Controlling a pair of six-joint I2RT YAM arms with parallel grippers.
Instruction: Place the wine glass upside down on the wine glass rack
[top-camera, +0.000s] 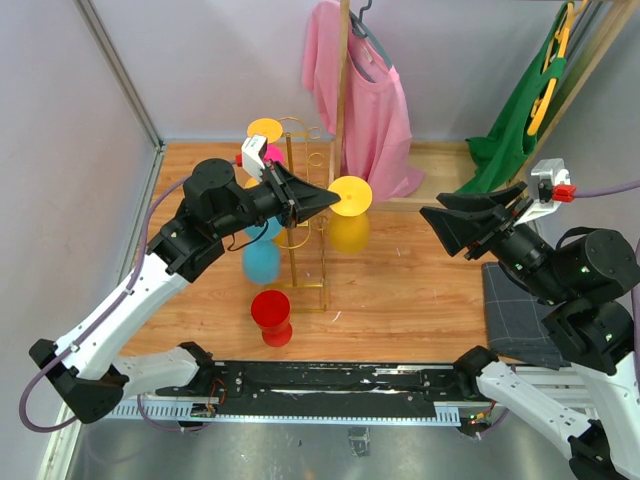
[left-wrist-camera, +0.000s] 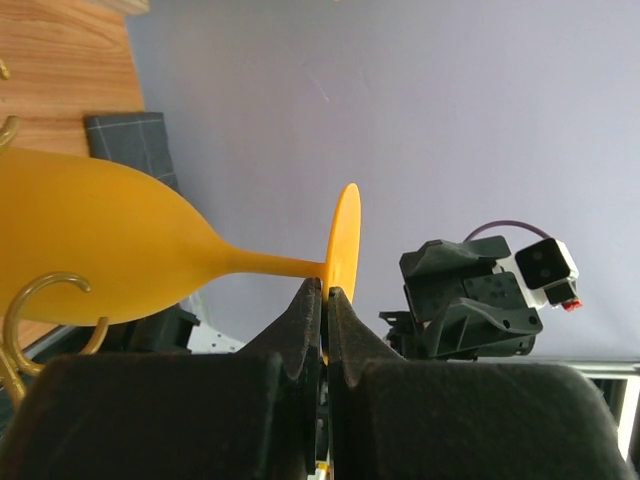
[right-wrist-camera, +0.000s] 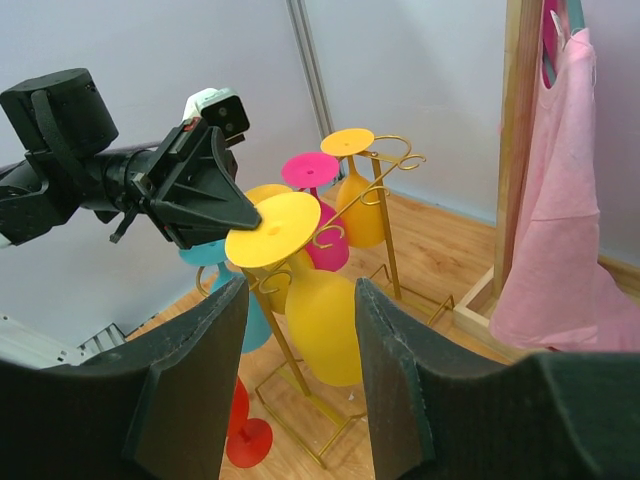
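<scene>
A yellow wine glass (top-camera: 349, 214) hangs upside down beside the gold wire rack (top-camera: 300, 215), foot up and bowl down. My left gripper (top-camera: 335, 199) is shut on the rim of its round foot (left-wrist-camera: 343, 247); the stem and bowl (left-wrist-camera: 95, 250) run left past a gold ring loop (left-wrist-camera: 45, 296). In the right wrist view the glass (right-wrist-camera: 322, 310) sits with its stem at a loop, beside pink, teal and orange glasses on the rack (right-wrist-camera: 385, 225). My right gripper (top-camera: 446, 228) is open and empty, held off to the right of the rack.
A red wine glass (top-camera: 271, 317) stands upright on the wooden table in front of the rack. A wooden clothes stand (top-camera: 342, 90) with a pink shirt (top-camera: 371, 105) rises behind. A green garment (top-camera: 522, 110) hangs at back right. A grey cloth (top-camera: 515, 310) lies at right.
</scene>
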